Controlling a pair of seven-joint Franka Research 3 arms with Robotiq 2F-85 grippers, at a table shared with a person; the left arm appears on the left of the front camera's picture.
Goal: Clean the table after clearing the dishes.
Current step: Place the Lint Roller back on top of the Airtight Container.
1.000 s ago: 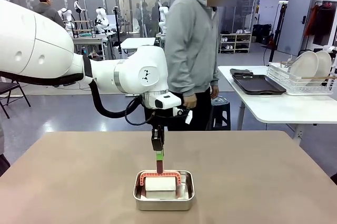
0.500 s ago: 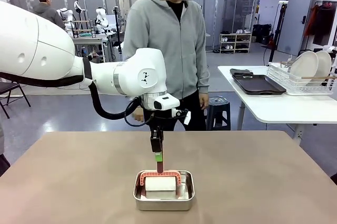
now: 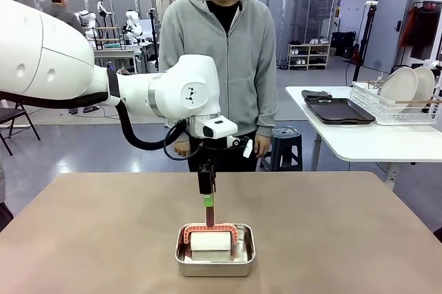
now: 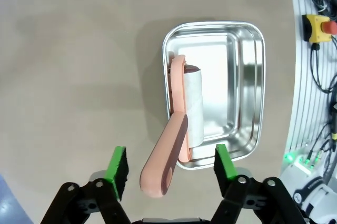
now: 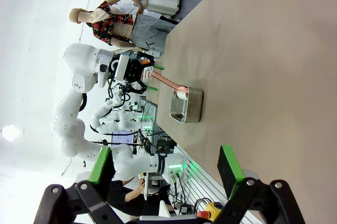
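1. Front view gives you the left gripper (image 3: 208, 206) edge-on over the pan (image 3: 215, 250) on the table (image 3: 103, 232); you cannot tell its state there.
2. Left wrist view shows you its fingers spread wide, either side of the roller (image 4: 181, 141) handle and not touching it; the roll lies in the pan (image 4: 242, 103).
3. Right wrist view shows you the right gripper (image 5: 166, 174) spread, holding nothing, well apart from the pan (image 5: 187, 105).
4. Plates (image 3: 407, 87) stand racked on the white side table (image 3: 366, 139).

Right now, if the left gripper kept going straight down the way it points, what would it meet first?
Probably the pink roller handle: it rises from the steel pan and ends between the open jaws of the left gripper. The depth is unclear, but the front view puts its tip at the fingers.
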